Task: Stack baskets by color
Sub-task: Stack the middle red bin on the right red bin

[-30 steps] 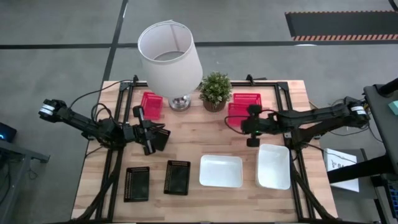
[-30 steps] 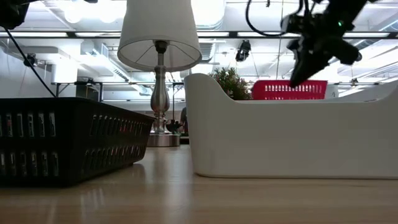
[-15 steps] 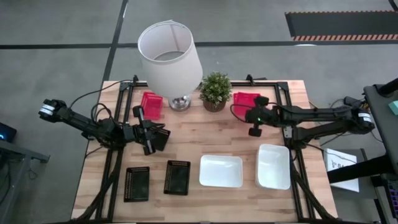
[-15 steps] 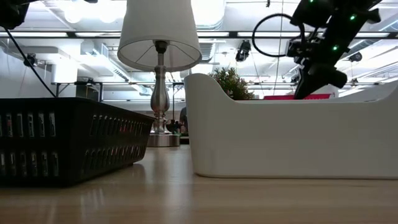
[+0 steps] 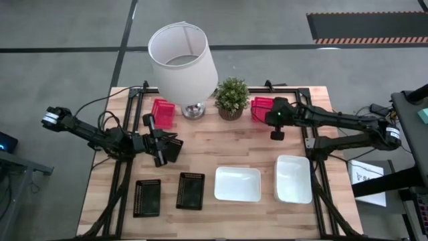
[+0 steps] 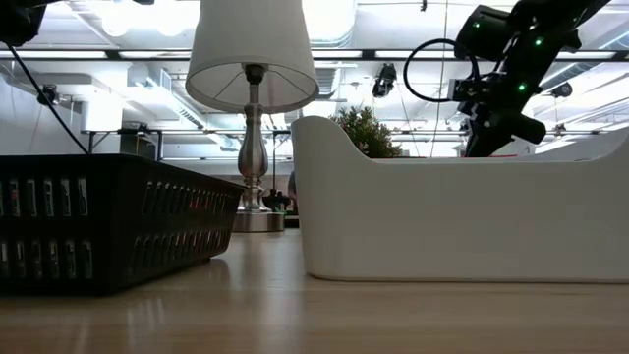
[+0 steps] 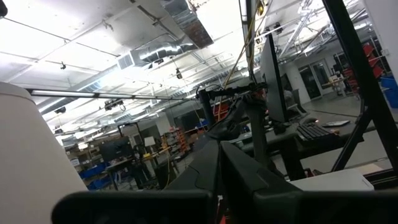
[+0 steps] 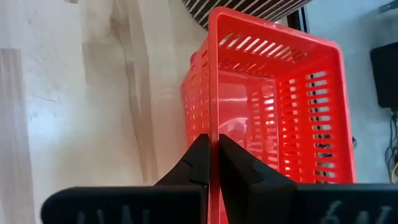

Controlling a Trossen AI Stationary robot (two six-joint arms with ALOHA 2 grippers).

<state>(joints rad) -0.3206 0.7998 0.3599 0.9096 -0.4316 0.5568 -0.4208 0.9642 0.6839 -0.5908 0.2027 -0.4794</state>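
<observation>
My right gripper [image 5: 270, 116] is shut on a red mesh basket [image 5: 261, 106] at the far right, beside the potted plant. In the right wrist view the basket [image 8: 273, 118] stretches away from the fingers. Another red basket [image 5: 162, 112] sits on the table left of the lamp. Two black baskets [image 5: 147, 197] [image 5: 190, 191] and two white baskets [image 5: 237, 184] [image 5: 294, 179] lie along the near edge. My left gripper [image 5: 174, 148] is shut on nothing above the table's left middle. My right gripper pinches the top rim of the red basket's wall [image 8: 214, 127], with one finger inside the basket and one outside. The fingers slant down at it from the table's right side. Whether the basket's bottom rests on anything, I cannot tell.
A lamp with a white shade [image 5: 182, 60] and a potted plant [image 5: 231, 97] stand at the far middle, close to the held basket. Bare wood [image 5: 221, 144] lies between the arms. In the low view a white basket [image 6: 462, 216] hides the table behind it.
My right gripper has swung toward the table's far edge and sunk a little, carrying the red basket. The basket now covers the spot where a second red basket lay. In the low view it has dropped out of sight behind the white basket.
</observation>
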